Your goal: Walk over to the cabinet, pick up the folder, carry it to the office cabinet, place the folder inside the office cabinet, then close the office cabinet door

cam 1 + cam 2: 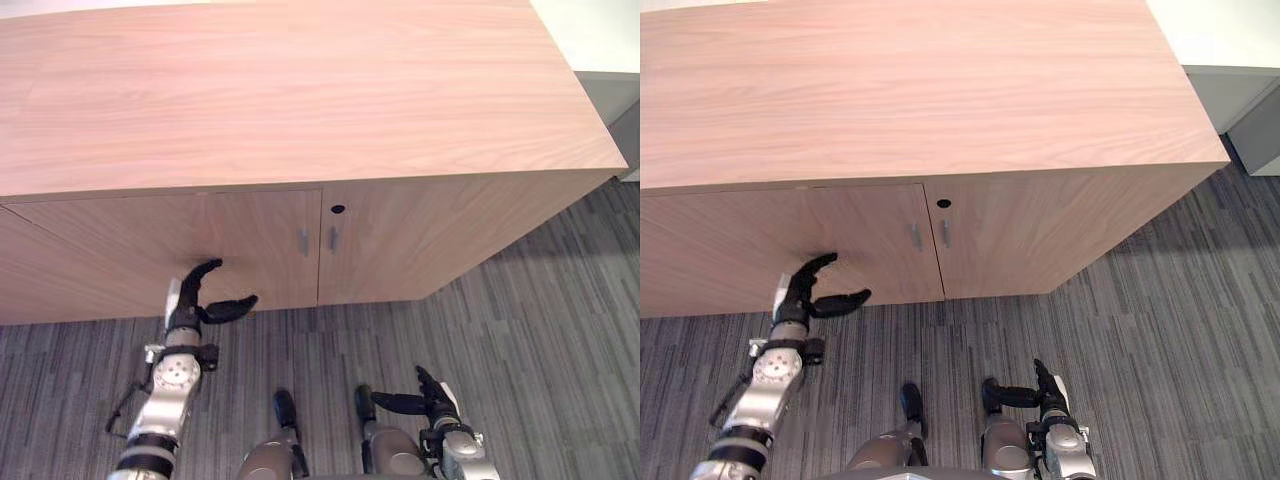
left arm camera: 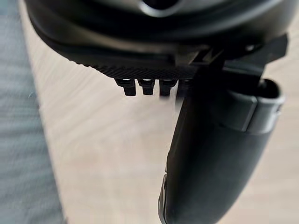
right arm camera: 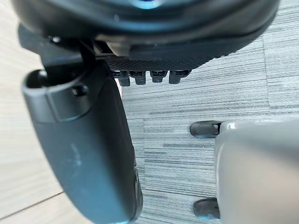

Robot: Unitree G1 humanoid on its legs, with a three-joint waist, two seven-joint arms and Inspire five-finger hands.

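Across the upper half of the frame stands the office cabinet point(image 1: 300, 100), wood-grain, top bare. Its two front doors are shut: left door point(image 1: 200, 240), right door point(image 1: 420, 230), with a pair of small handles point(image 1: 303, 241) at the seam and a keyhole point(image 1: 338, 209) just above them. Lower left, the left hand point(image 1: 190, 300) is up at the left door's bottom edge, fingers and thumb spread wide, holding nothing – can't tell if it touches the wood. Lower right, the right hand point(image 1: 430, 400) hangs low over the grey carpet point(image 1: 550, 330), fingers relaxed & apart, nothing in it.
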